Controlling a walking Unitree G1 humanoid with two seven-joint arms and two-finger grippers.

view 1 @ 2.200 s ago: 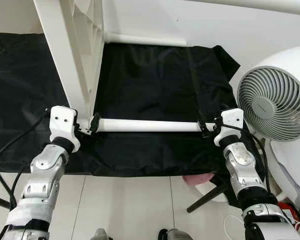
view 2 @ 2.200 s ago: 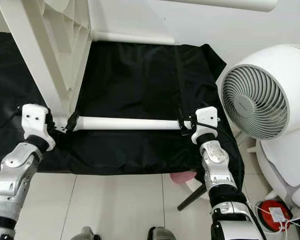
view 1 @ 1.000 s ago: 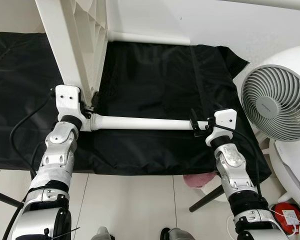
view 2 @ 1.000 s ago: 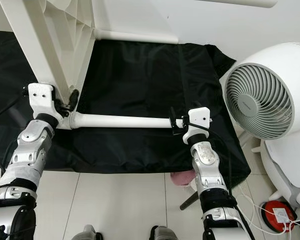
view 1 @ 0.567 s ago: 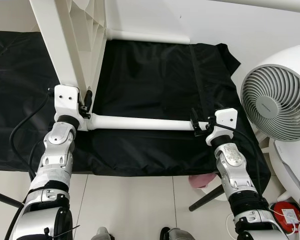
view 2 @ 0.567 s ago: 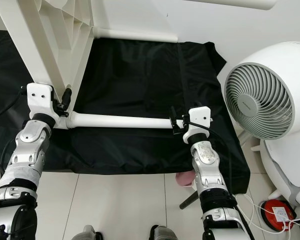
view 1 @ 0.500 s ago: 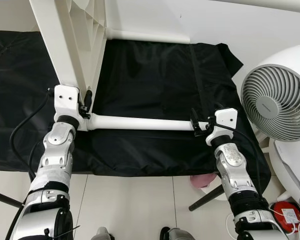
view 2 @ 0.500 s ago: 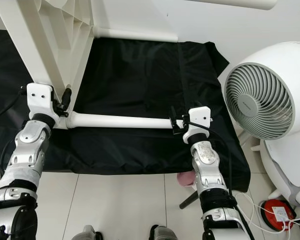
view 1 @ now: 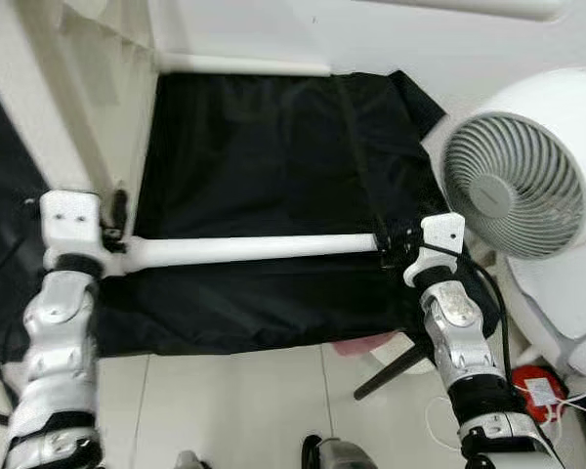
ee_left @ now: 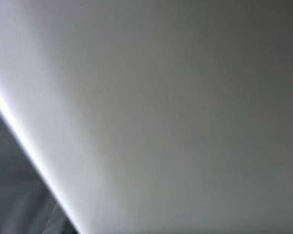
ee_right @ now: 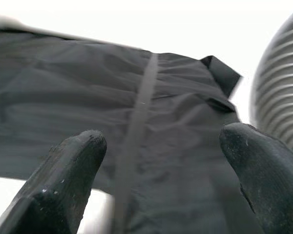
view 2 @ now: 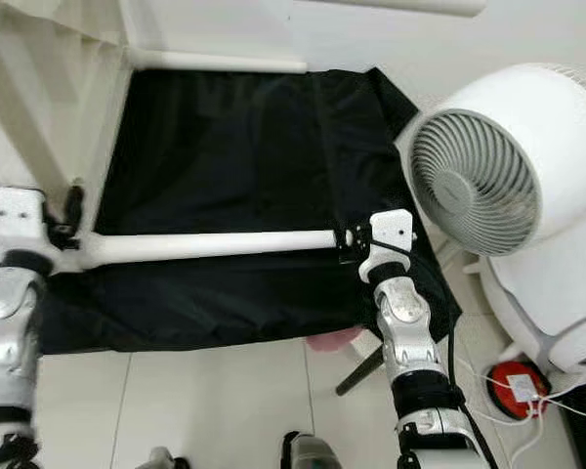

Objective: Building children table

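Risk lies at the joint: the white leg (view 1: 244, 249) spans above the black sheet (view 1: 264, 147), its left end at the frame (view 1: 39, 117) with the left tool (view 1: 112, 223), grip unclear. The right tool (view 1: 391, 244), spread, touches the free end; slipping there would not drop it.

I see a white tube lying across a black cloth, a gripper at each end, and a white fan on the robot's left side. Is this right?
Not quite: the fan stands on the robot's right side, as the left eye view shows. The rest holds: the white tube lies across the black cloth, with the left gripper at one end and the right gripper at the other.
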